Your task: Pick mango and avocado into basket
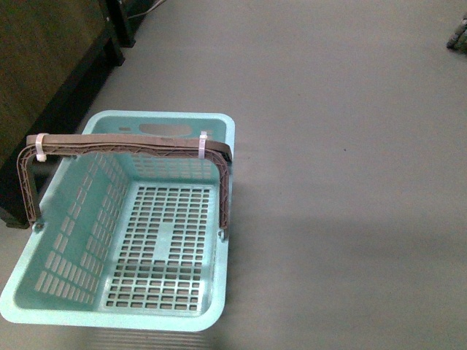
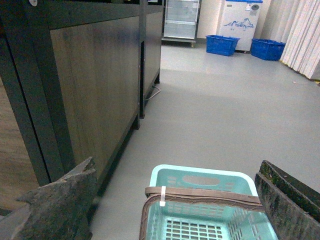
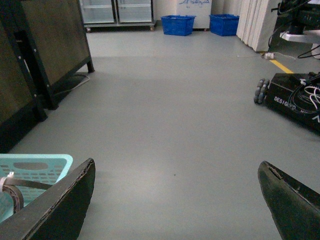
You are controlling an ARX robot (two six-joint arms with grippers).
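Turquoise basket [image 1: 73,240] (slotted walls and bottom, brown ribbed handle [image 1: 124,146] upright, white zip ties [image 1: 203,144]) sits on the floor [image 1: 350,182] beside a dark cabinet [image 1: 36,58]. Spread wide, released: left hand [image 2: 176,167] and right hand [image 3: 176,164].

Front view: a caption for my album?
Empty turquoise basket, brown handle raised, on a grey floor beside a dark cabinet.

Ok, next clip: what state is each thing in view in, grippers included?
basket: upright, empty
handle: raised across the basket
left gripper: jaws open, holding nothing
right gripper: jaws open, holding nothing
mango, avocado: not in view
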